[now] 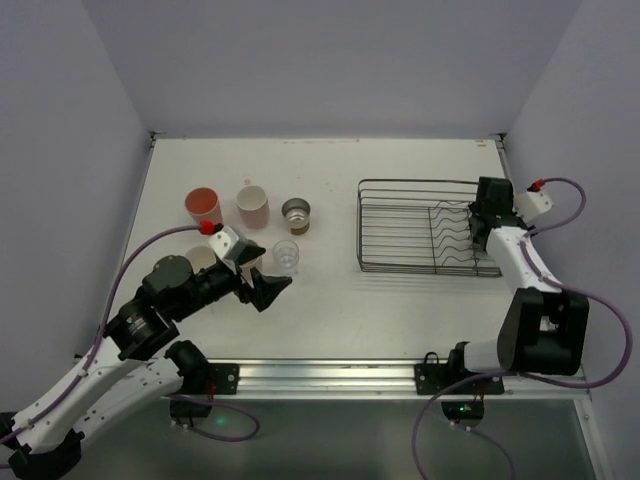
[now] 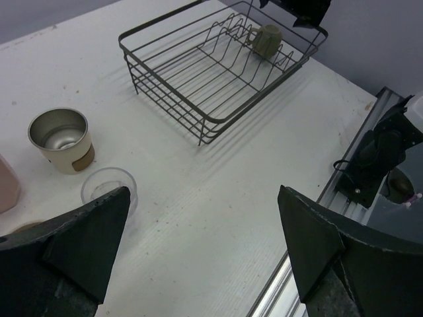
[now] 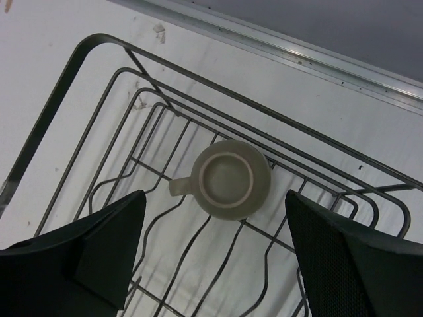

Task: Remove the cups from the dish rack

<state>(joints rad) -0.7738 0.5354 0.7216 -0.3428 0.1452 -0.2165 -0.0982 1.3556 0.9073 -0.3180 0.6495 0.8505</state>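
The dark wire dish rack point(image 1: 410, 240) stands at the right of the table. One olive-grey mug point(image 3: 231, 179) with a handle sits towards its near right corner among the prongs; it also shows in the left wrist view point(image 2: 266, 39). My right gripper point(image 1: 481, 222) hovers above the mug, open and empty point(image 3: 215, 205). Out of the rack at the left stand a salmon-orange cup point(image 1: 204, 206), a pale pink cup point(image 1: 252, 205), a metal cup point(image 1: 296, 214), a clear cup point(image 1: 286, 254) and a beige cup point(image 1: 203, 260), which is partly hidden by my left arm. My left gripper point(image 1: 262, 285) is open and empty, just in front of the clear cup point(image 2: 108, 188).
The rack's wire rim point(image 3: 99, 49) and upright prongs surround the mug. An aluminium rail point(image 1: 330, 375) runs along the table's near edge. Grey walls close in the back and both sides.
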